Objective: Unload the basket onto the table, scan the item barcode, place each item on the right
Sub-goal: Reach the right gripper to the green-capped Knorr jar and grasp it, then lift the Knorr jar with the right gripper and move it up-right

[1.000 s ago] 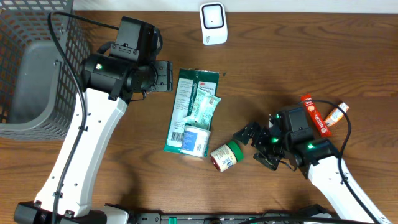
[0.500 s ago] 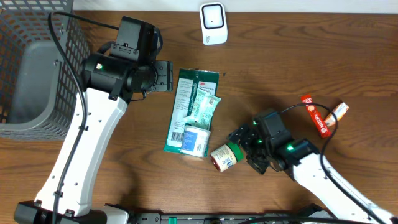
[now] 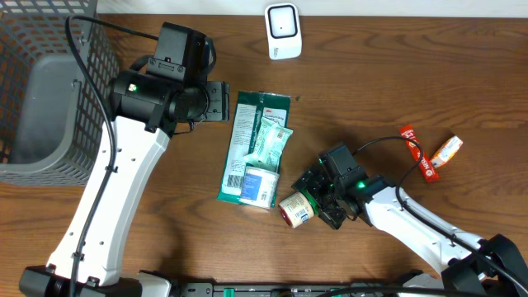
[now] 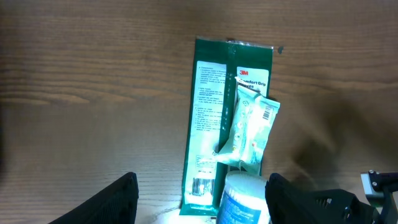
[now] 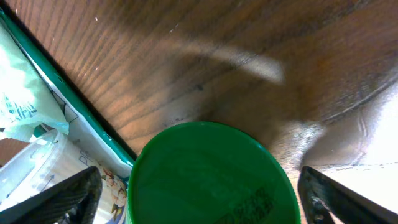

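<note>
Green-capped bottle [image 3: 297, 207] lies on its side on the wooden table [image 3: 371, 82], just beside the green packet [image 3: 252, 140]. The right gripper [image 3: 318, 200] stands wide, 1 finger either side of the cap [image 5: 211, 174]. The left gripper [image 4: 202, 202] hangs above the packet, jaws spread, holding nothing.
</note>
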`<act>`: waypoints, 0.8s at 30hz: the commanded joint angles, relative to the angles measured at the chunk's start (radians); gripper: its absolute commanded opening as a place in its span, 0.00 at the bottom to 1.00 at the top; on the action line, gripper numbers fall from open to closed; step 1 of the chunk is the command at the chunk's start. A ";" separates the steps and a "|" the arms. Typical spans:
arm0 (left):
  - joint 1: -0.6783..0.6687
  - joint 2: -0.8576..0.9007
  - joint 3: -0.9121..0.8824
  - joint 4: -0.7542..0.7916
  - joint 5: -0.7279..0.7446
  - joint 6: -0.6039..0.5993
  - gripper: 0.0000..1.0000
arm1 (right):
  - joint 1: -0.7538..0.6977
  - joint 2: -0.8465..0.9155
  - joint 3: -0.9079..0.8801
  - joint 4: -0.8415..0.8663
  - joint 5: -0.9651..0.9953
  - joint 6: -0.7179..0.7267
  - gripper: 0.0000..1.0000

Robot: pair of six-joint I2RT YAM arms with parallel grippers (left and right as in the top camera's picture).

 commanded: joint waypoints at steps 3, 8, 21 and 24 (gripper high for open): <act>0.006 0.008 -0.009 -0.003 -0.010 0.006 0.67 | 0.004 0.005 0.000 0.003 0.014 0.011 0.86; 0.006 0.008 -0.009 -0.003 -0.010 0.006 0.67 | 0.003 0.005 0.000 0.008 0.016 0.007 0.80; 0.006 0.008 -0.009 -0.003 -0.010 0.006 0.66 | -0.004 0.003 0.005 0.025 0.020 -0.055 0.65; 0.006 0.008 -0.009 -0.003 -0.010 0.006 0.66 | -0.023 -0.009 0.017 0.025 0.029 -0.141 0.59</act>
